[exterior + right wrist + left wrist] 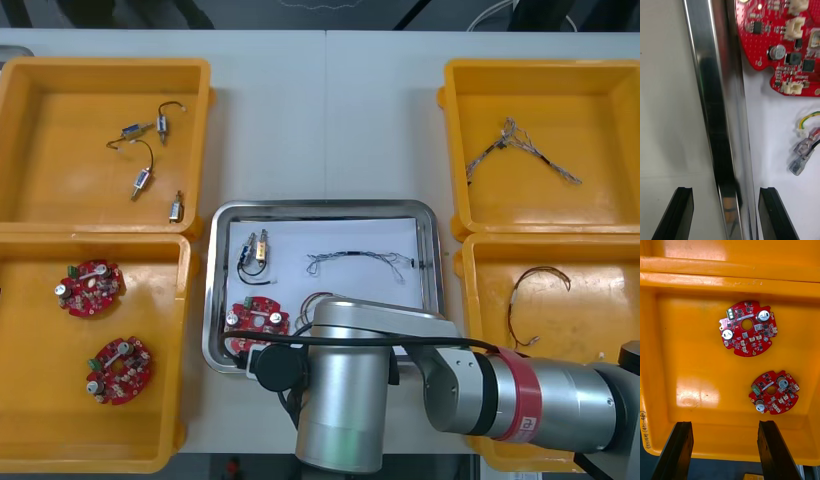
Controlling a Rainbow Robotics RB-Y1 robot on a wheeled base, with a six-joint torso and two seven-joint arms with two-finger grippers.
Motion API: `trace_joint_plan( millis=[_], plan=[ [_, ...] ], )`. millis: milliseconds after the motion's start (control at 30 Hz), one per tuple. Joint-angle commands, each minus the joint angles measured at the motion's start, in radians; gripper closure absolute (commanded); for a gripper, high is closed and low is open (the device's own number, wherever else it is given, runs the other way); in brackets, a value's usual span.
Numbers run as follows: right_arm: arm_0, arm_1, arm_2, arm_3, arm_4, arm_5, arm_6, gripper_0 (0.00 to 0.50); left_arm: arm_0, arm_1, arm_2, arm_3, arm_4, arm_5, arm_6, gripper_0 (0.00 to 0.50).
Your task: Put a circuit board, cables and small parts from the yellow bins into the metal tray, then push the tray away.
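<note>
Lying in the metal tray are circuit board and cables

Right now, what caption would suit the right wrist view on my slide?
Open right gripper straddles the metal tray rim; a red circuit board and cables lie inside.

Metal tray with circuit board, cables

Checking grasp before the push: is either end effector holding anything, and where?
Nothing held. Right end effector open, straddling the metal tray rim; left end effector open over the yellow bin with two circuit boards.
</note>
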Motion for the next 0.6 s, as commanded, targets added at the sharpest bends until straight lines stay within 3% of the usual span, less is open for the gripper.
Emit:
trace_joint_plan(
  millis=[33,100,167,367,400,433,467,500,600],
  plan=[
    [-0.023,0.034,0.015,-0.008,0.016,-0.030,0.029,0.000,0.021,0.038,0.029,-0.026,0.007,0.006,-0.104,0.000],
    [-0.023,0.033,0.015,-0.008,0.017,-0.039,0.034,0.000,0.021,0.038,0.029,-0.026,0.007,0.006,-0.104,0.000],
    [-0.023,0.033,0.015,-0.010,0.017,-0.044,0.037,0.051,0.021,0.038,0.029,-0.026,0.007,0.006,-0.104,0.000],
    [-0.023,0.030,0.015,-0.010,0.030,-0.045,0.054,0.066,0.021,0.038,0.029,-0.026,0.007,0.006,-0.104,0.000],
    [-0.023,0.030,0.015,-0.010,0.030,-0.044,0.055,0.177,0.021,0.038,0.029,-0.026,0.007,0.006,-0.104,0.000],
    [-0.023,0.030,0.015,-0.008,0.030,-0.044,0.055,0.243,0.021,0.038,0.029,-0.026,0.007,0.006,-0.104,0.000],
    [-0.022,0.027,0.017,-0.008,0.028,-0.042,0.055,0.398,0.021,0.038,0.029,-0.026,0.007,0.006,-0.104,0.000],
    [-0.023,0.025,0.017,-0.008,0.030,-0.042,0.055,0.500,0.021,0.038,0.029,-0.026,0.007,0.006,-0.104,0.000],
    [-0.023,0.023,0.015,-0.008,0.030,-0.042,0.055,0.500,0.021,0.038,0.029,-0.026,0.007,0.006,-0.104,0.000]
  ],
)
